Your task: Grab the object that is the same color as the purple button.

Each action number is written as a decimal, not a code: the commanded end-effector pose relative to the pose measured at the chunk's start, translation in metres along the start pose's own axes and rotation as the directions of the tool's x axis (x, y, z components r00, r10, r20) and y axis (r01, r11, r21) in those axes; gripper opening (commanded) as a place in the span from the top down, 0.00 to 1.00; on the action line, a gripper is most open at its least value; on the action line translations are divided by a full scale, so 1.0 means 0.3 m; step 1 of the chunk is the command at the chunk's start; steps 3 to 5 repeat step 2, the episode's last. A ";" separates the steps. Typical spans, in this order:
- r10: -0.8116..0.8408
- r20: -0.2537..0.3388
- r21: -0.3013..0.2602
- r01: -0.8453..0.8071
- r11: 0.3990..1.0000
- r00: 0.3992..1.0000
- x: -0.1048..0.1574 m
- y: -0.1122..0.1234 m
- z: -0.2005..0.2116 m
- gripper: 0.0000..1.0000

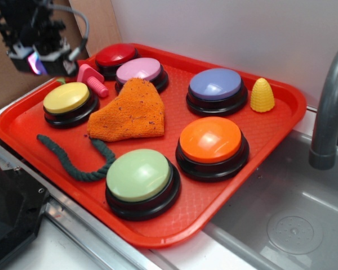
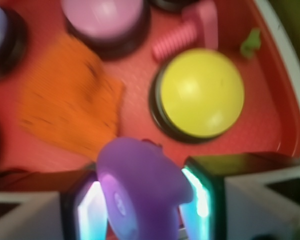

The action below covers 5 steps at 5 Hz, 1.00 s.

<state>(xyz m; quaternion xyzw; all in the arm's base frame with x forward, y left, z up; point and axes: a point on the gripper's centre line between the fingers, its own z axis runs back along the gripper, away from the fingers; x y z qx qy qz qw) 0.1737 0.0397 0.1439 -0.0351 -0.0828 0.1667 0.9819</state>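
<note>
A: Where is the small, lumpy purple plastic toy (image 2: pixel 140 192)?

B: In the wrist view it sits clamped between the two glowing pads of the black robot gripper (image 2: pixel 142 202); the jaws are closed on it from both sides. From the exterior view the gripper (image 1: pixel 38 59) hangs above the far left corner of the red plastic tray (image 1: pixel 281 132), with only a sliver of purple showing at its tip.

A: And the large blue-violet domed button on a black base (image 1: pixel 216 84)?

B: On the tray's far right side, next to the yellow ridged cone toy (image 1: pixel 262 94), well apart from the gripper.

A: So which step is this?

B: The grasp looks made. I judge the toy is lifted clear, since the round yellow domed button (image 2: pixel 202 93) and the pink bolt-shaped toy (image 2: pixel 190 31) lie below it.

A: What does the next move call for?

B: Holding the squeeze steady. The toy is rounded and smooth, so it could slip out between the pads if the grip loosens.
</note>
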 end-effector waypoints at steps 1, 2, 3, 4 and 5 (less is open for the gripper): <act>0.104 0.031 -0.147 -0.098 0.984 0.994 0.087 -0.010 0.194 1.00; 0.119 0.085 -0.117 -0.108 0.987 0.989 0.098 -0.022 0.191 1.00; 0.119 0.085 -0.117 -0.108 0.987 0.989 0.098 -0.022 0.191 1.00; 0.119 0.085 -0.117 -0.108 0.987 0.989 0.098 -0.022 0.191 1.00; 0.119 0.085 -0.117 -0.108 0.987 0.989 0.098 -0.022 0.191 1.00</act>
